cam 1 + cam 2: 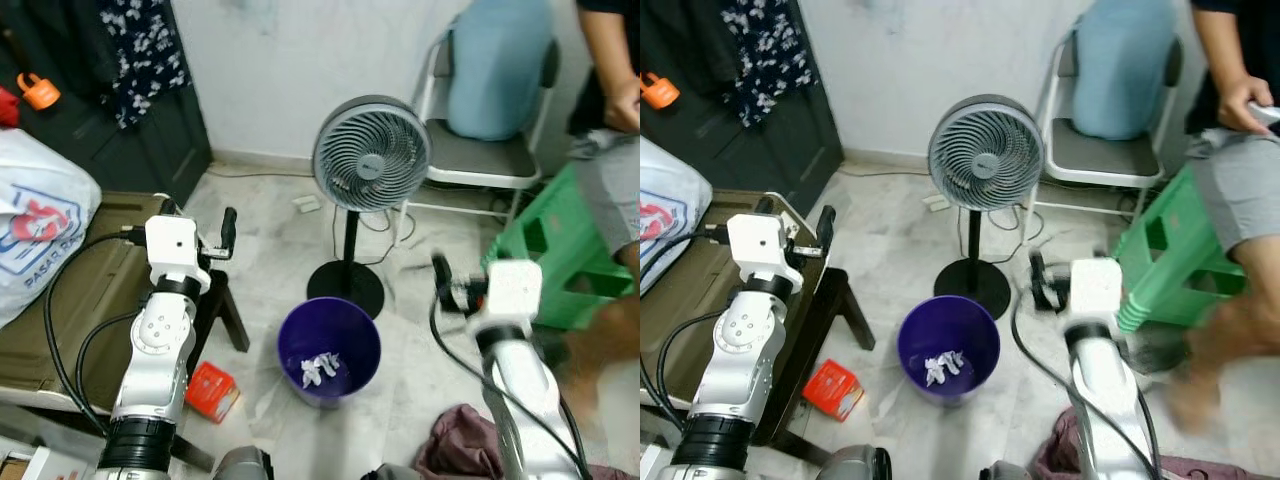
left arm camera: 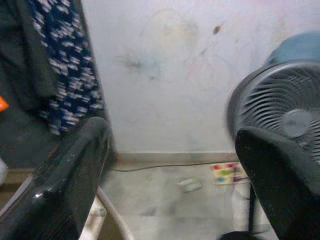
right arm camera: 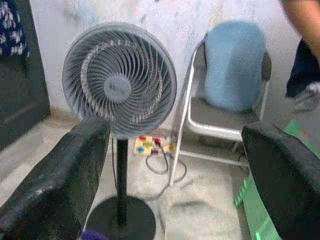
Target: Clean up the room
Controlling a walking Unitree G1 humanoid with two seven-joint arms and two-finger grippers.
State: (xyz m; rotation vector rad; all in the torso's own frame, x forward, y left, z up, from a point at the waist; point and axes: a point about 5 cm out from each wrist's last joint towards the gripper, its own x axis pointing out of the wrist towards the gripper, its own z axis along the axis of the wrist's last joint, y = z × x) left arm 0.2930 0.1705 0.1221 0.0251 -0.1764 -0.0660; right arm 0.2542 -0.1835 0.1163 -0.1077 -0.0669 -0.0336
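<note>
A purple bin [image 1: 329, 350] stands on the marble floor just ahead of me, with crumpled white paper [image 1: 321, 368] in its bottom. A red box [image 1: 212, 391] lies on the floor left of the bin, by the table leg. A maroon cloth [image 1: 458, 452] lies bunched at the bottom right. My left gripper [image 2: 172, 137] is raised over the table's corner, left of the bin, open and holding nothing. My right gripper [image 3: 175, 137] is raised to the right of the bin, facing the fan, also open and holding nothing.
A grey standing fan [image 1: 371, 154] rises just behind the bin, its cord trailing on the floor. Behind it stands a folding chair [image 1: 478, 160] with a blue cushion. A green stool [image 1: 555, 250] and a person [image 1: 610, 130] are at right. A dark low table [image 1: 90, 290] bears a white bag [image 1: 35, 225] at left.
</note>
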